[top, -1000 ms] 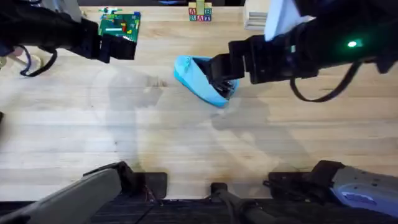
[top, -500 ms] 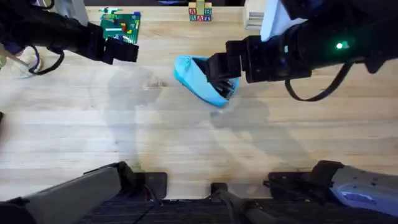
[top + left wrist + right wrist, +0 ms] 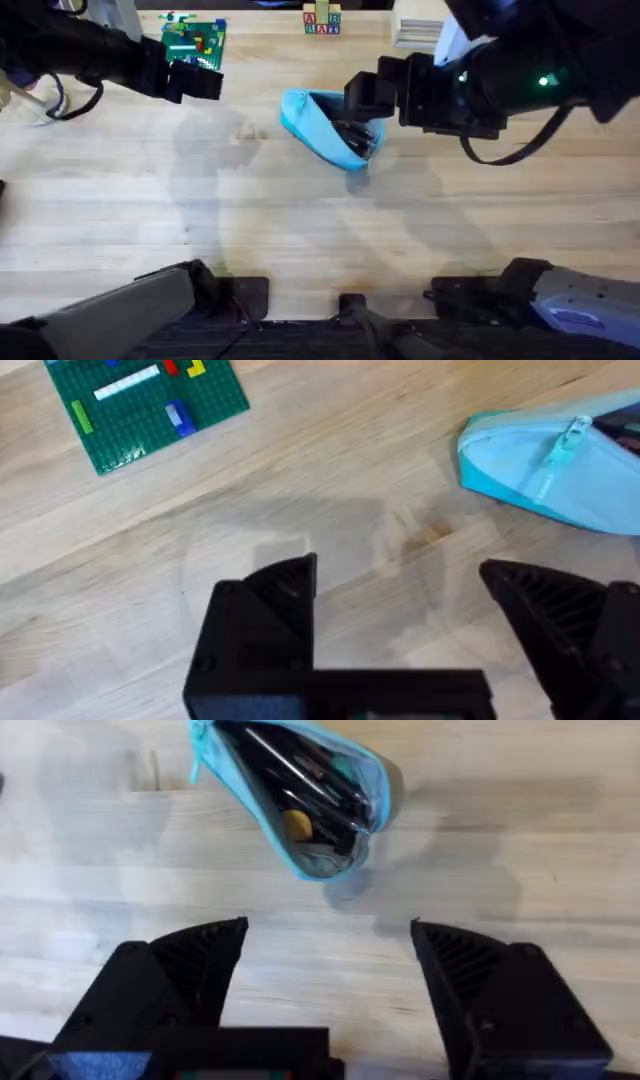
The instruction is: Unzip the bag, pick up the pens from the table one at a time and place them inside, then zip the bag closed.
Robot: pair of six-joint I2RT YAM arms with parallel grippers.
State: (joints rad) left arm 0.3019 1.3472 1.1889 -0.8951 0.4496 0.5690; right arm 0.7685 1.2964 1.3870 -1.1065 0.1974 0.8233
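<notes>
With both grippers' jaws apart, the bag (image 3: 300, 800) lies unzipped holding the pens (image 3: 300, 775); zipping unbraced could drag it across the table (image 3: 300, 230).

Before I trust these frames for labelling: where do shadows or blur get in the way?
Overhead: the right arm looms large, dark and soft-edged, and faint arm shadows fall across the table. Right wrist: the open bag casts a soft shadow beside it; the pens inside read as dark streaks. Left wrist: the near fingers look blurred.
</notes>
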